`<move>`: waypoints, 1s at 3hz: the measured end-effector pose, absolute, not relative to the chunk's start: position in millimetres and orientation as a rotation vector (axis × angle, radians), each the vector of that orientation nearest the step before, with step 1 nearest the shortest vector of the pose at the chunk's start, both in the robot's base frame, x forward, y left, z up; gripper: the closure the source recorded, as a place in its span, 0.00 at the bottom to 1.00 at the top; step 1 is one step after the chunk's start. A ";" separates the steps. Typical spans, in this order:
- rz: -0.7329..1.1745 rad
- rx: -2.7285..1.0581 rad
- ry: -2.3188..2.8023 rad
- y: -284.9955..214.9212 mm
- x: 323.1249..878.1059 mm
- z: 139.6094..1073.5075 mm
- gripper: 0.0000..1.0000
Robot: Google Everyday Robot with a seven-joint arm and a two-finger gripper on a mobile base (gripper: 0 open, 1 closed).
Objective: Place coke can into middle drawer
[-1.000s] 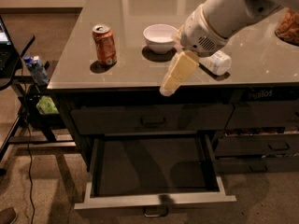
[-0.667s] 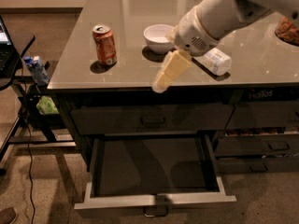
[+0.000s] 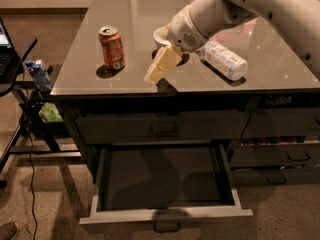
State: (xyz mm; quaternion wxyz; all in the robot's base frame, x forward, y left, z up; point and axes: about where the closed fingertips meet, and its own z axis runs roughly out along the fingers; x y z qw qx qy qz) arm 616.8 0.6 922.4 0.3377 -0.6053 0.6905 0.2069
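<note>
The coke can (image 3: pixel 112 47), orange-red with a silver top, stands upright on the grey counter top (image 3: pixel 80 69) near its left front corner. The middle drawer (image 3: pixel 165 215) is pulled open below the counter, dark and empty inside, with a paler front edge and a small loop handle. My gripper (image 3: pixel 159 68) hangs on the white arm above the counter's front part, to the right of the can and apart from it. It holds nothing that I can see.
A white bowl (image 3: pixel 161 34) is partly hidden behind my wrist. A white plastic bottle (image 3: pixel 223 60) lies on its side at the right. A shut drawer (image 3: pixel 162 128) sits above the open one; narrower drawers (image 3: pixel 280 159) stand to the right. A black stand with clutter (image 3: pixel 35 74) is left.
My arm and gripper have moved left across the counter, closer to the can. The can, the bowl, the bottle and the drawer have not moved.
</note>
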 end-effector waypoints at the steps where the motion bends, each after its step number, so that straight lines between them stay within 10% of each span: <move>1: 0.539 -1.577 1.799 0.7 616.8 922.4 0.00; 3: 0.585 -1.558 1.730 36.3 655.5 911.3 0.00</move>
